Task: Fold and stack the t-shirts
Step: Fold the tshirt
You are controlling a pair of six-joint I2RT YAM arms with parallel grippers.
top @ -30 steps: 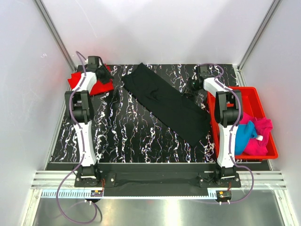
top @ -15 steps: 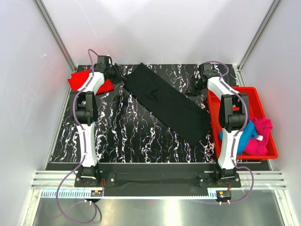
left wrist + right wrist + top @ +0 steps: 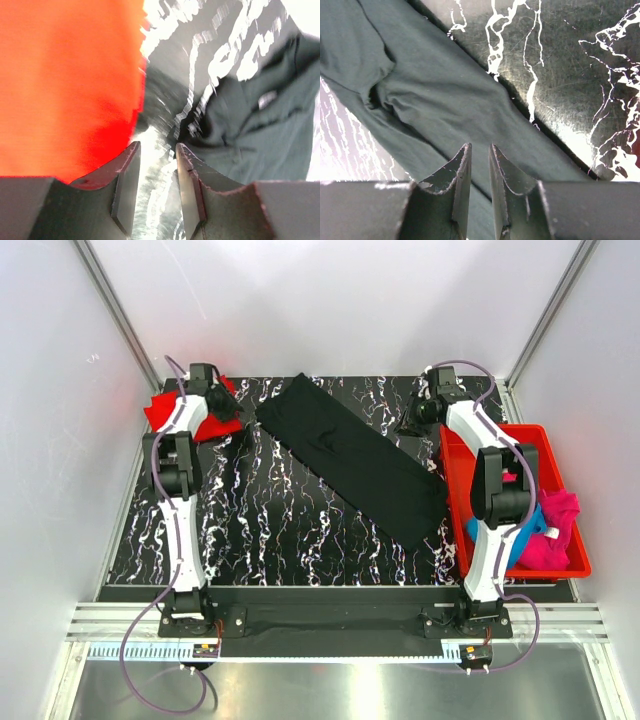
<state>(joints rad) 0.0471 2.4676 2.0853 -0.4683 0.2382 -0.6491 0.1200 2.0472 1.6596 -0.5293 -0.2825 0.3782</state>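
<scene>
nearest, along the right side of the table (image 3: 280,530): a red bin (image 3: 535,452), and in its near end the blue t-shirt (image 3: 527,530) and the magenta t-shirt (image 3: 558,530), bunched and unfolded, touching each other. blue on the left, partly hidden behind the right arm; magenta on the right, against the bin's outer wall.

further in, across the middle of the table: the black t-shirt (image 3: 350,455), spread flat as one long band, slanting from the near right, just beside the bin, up to the far centre. a small pucker seen in the right wrist view.

far right, over the black t-shirt near its edge: the right hand (image 3: 479,146), pointed down at the cloth, fingers only narrowly apart and gripping nothing, dark cloth visible through the slit. cannot tell whether the tips touch the cloth.

far left: the left hand (image 3: 157,146), low over the marbled table in the strip between the red t-shirt (image 3: 160,415) and the far end of the black one, fingers parted, closed on nothing, table showing between them. red t-shirt in the far left corner, a flattish heap partly under the left arm, just beside the hand's left finger in the wrist view. black cloth there blurred, off to the right.
</scene>
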